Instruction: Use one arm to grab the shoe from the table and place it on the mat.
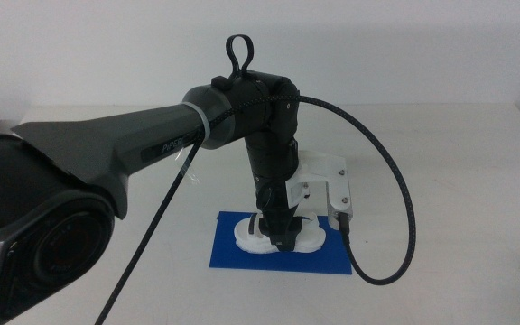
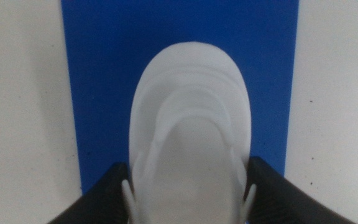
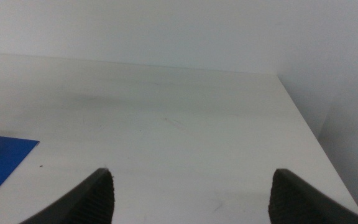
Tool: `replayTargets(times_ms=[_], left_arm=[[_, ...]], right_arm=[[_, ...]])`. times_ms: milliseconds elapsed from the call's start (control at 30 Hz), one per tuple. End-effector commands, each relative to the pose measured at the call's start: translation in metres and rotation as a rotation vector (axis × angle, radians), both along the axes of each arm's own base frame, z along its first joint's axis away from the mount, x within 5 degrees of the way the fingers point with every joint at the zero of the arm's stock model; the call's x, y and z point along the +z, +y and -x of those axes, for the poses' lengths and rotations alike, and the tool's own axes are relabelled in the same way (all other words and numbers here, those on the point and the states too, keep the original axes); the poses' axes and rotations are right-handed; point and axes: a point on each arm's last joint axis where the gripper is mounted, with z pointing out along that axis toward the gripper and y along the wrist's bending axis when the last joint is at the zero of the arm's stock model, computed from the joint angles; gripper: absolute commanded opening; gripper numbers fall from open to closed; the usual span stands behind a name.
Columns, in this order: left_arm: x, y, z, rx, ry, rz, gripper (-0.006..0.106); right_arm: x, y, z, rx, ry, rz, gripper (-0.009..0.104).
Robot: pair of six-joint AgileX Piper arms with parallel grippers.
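Note:
The white shoe (image 1: 245, 238) lies on the blue mat (image 1: 233, 255) near the front middle of the table (image 1: 441, 181). My left arm reaches in from the left, and its gripper (image 1: 278, 236) points straight down onto the shoe. In the left wrist view the two dark jaws press against both sides of the shoe (image 2: 191, 112), whose sole rests on the mat (image 2: 104, 62). The left gripper (image 2: 188, 193) is shut on the shoe. The straps are hidden. My right gripper (image 3: 191, 193) is open and empty above the bare table, out of the middle view.
A black cable (image 1: 404, 199) loops from the left wrist out to the right and back to the gripper. A white bracket (image 1: 328, 185) sits right of the gripper. The right wrist view shows a mat corner (image 3: 2, 158) and the table's right edge (image 3: 316, 143).

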Motion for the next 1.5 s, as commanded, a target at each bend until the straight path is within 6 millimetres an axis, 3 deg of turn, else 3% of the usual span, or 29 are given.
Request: replayTargets(times_ms=[0,33,67,233,267,467,667,800,967,1200,1333,1467], left_arm=[[0.035,-0.001,0.004,0.016,-0.047,0.064,0.005],[0.035,-0.001,0.004,0.016,-0.048,0.063,0.009],[0.035,0.000,0.003,0.016,-0.054,0.054,0.053],[0.035,0.000,0.003,0.038,-0.048,0.053,0.092],[0.035,0.000,0.003,0.044,-0.047,0.054,0.094],[0.049,0.000,0.004,0.054,-0.027,0.043,0.094],[0.087,0.003,0.005,0.089,-0.058,0.048,0.094],[0.125,0.010,0.007,0.156,-0.146,0.092,0.094],[0.188,0.026,0.015,0.219,-0.324,0.158,0.094],[0.273,0.037,0.033,0.309,-0.550,0.434,0.094],[0.309,0.067,0.048,0.689,-0.473,0.594,0.094],[0.328,0.107,0.064,0.906,-0.508,0.539,0.094]], right_arm=[[0.007,0.000,0.001,-0.002,-0.097,0.018,0.064],[0.007,0.000,0.001,-0.002,-0.097,0.018,0.064],[0.007,0.000,0.001,-0.002,-0.097,0.018,0.064],[0.007,0.000,0.001,-0.002,-0.097,0.018,0.064],[0.007,0.000,0.001,-0.002,-0.097,0.018,0.064],[0.007,0.000,0.001,-0.002,-0.097,0.018,0.064],[0.007,0.000,0.001,-0.002,-0.097,0.018,0.064],[0.007,0.000,0.001,-0.002,-0.097,0.018,0.064],[0.007,0.000,0.001,-0.002,-0.097,0.018,0.064],[0.007,0.000,0.001,-0.002,-0.097,0.018,0.064],[0.007,0.000,0.001,-0.002,-0.097,0.018,0.064],[0.007,0.000,0.001,-0.002,-0.097,0.018,0.064]])
